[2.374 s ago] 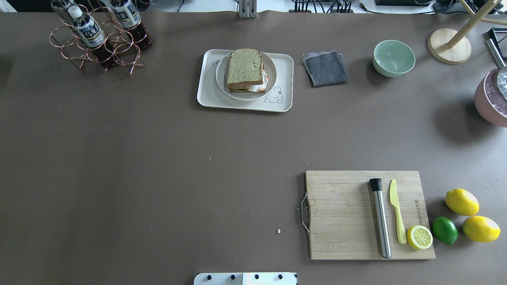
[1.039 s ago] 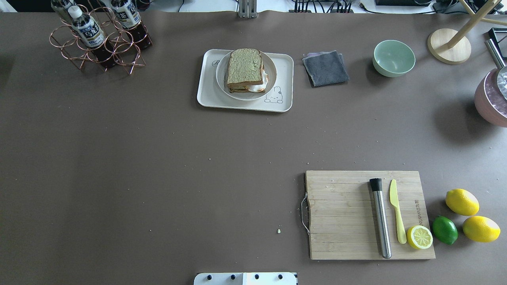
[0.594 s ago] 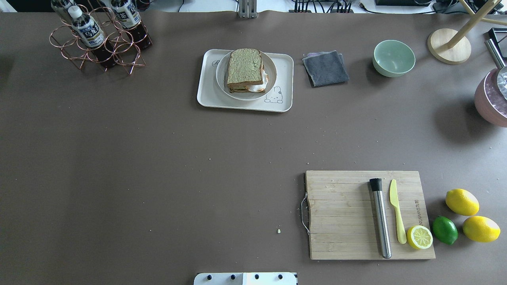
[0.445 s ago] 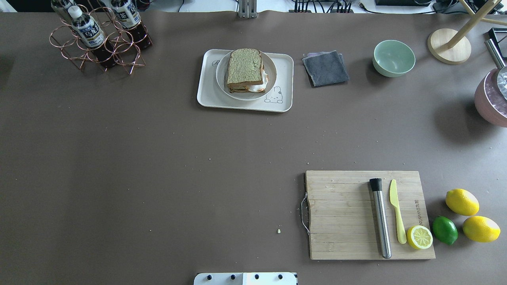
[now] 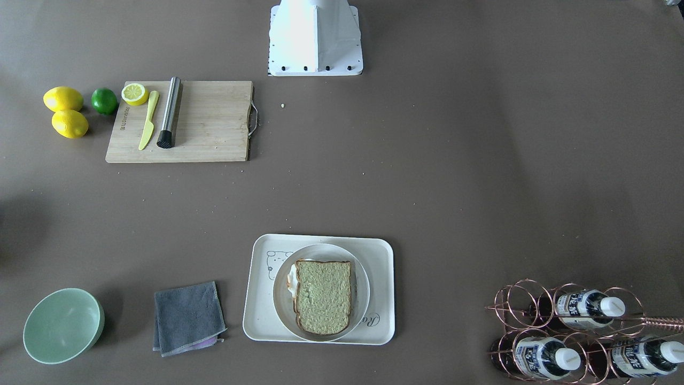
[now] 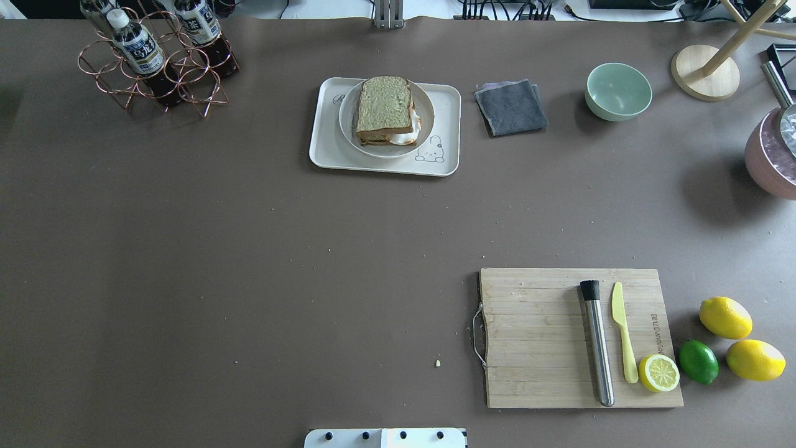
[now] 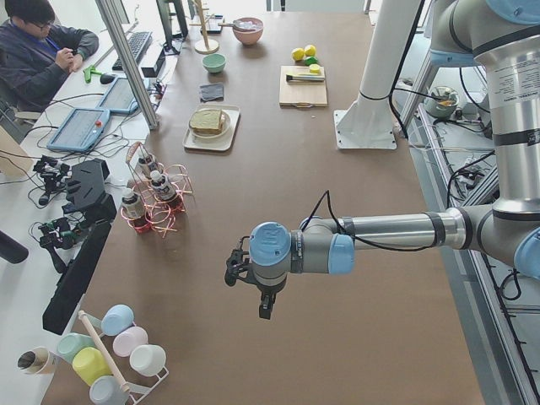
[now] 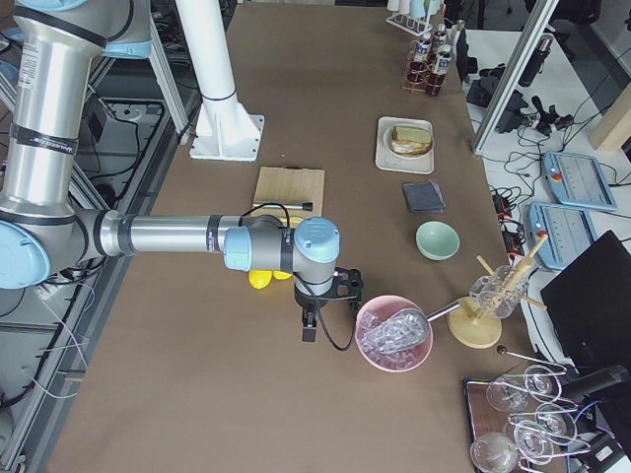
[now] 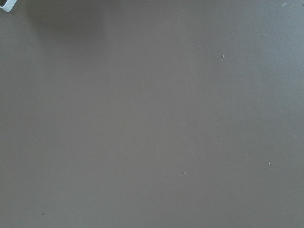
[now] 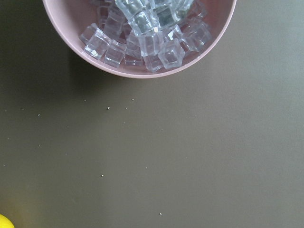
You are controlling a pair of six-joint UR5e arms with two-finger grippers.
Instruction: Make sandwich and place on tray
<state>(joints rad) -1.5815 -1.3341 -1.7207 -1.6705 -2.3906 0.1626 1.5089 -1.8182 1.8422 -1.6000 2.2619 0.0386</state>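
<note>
The sandwich [image 6: 384, 104] sat on a round plate [image 6: 350, 133] on the tray [image 6: 324, 155], well apart from the left fingers [image 7: 266, 307] and the right fingers [image 8: 307, 330]. Whether either pair was clenched or released could not be told.

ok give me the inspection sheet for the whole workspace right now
surface: brown table covering, scattered crumbs
job's things: greenish-tan bread and fried-egg sandwich on round white plate, which sits on cream-white rectangular plastic tray
clutter: wooden cutting board bearing steel muddler, yellow plastic knife, lemon half; beside it two whole lemons, green lime; grey folded cloth; mint-green bowl; pink bowl of ice cubes; copper wire bottle rack
grippers: left end effector and right end effector hang over table, far from tray; open or shut cannot tell
cables: black cables bunched past far table edge
surroundings: seated operator at side desk
</note>
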